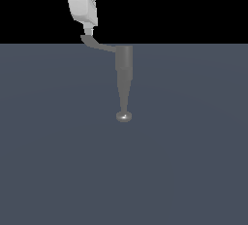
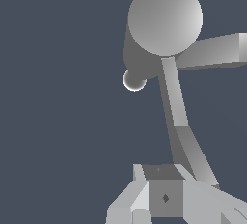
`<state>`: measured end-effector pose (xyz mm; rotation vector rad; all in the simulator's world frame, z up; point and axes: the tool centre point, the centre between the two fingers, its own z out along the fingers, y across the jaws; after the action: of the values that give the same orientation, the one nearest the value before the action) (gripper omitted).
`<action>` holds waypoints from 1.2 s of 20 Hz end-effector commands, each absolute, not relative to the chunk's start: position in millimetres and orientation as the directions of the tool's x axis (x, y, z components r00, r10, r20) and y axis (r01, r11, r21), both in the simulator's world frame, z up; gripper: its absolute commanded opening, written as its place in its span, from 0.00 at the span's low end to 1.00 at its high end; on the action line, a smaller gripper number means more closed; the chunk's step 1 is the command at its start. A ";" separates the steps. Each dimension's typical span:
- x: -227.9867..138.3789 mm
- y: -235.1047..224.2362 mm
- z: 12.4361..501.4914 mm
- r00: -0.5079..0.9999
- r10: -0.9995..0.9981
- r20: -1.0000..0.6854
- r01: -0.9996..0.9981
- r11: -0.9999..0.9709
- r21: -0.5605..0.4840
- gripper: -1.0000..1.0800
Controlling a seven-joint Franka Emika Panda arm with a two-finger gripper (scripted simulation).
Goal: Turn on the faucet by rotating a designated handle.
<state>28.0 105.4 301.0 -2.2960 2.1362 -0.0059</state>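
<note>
Exterior view, left to right: gripper (image 1: 87,31) sits atop the handle (image 1: 99,46) tip, prob. to push it round; can't tell if fingers are spread. Handle joins the faucet (image 1: 124,73) body at centre, spout pointing downward in frame.

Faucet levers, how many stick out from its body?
2. One handle runs from the faucet body to the hand; a second, wider bar juts another way, seen only in the wrist view.
</note>
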 end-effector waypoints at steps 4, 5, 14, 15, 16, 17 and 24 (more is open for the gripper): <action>9.3 102.8 299.2 0.071 -0.997 0.000 -0.997 -0.071 0.000 0.00; 6.3 102.5 299.2 0.071 -0.997 0.000 -0.997 -0.071 0.000 0.00; -21.9 99.7 299.2 0.071 -0.997 0.000 -0.997 -0.071 0.000 0.00; -25.1 99.0 299.3 0.070 -0.998 0.000 -0.998 -0.070 0.000 0.00; -25.1 99.0 299.3 0.070 -0.998 0.000 -0.998 -0.070 0.000 0.00; -19.5 98.9 301.8 0.069 -0.998 -0.001 -0.998 -0.069 -0.009 0.00; -38.3 78.5 300.9 0.069 -0.998 -0.001 -0.998 -0.069 -0.006 0.00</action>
<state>-33.7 88.8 301.4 -2.3015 2.1261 -0.0079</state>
